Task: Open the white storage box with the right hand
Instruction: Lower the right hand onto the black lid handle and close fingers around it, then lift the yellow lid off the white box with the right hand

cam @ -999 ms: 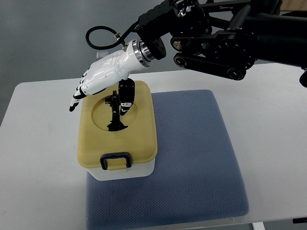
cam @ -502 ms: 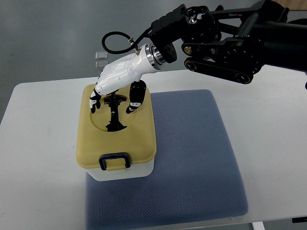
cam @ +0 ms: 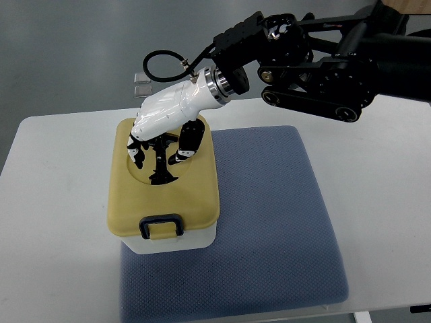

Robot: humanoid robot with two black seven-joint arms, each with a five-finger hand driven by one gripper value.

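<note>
The white storage box stands on the left part of a blue mat, capped by a tan lid. A black handle stands upright in the lid's round recess. My right hand reaches in from the upper right and sits over that recess. Its fingers curl down on the handle's left, its thumb comes down on the right, and together they close around the handle's top. A dark blue latch sits down at the lid's front edge. The left hand is out of view.
The blue mat covers the middle of the white table. My dark right forearm and its black cable loop hang over the table's far edge. Two small clear items lie beyond the table.
The right hand swung right from past the lid's left edge to over the recess, lowered, and curled its fingers and thumb around the black handle. The box has not moved.
</note>
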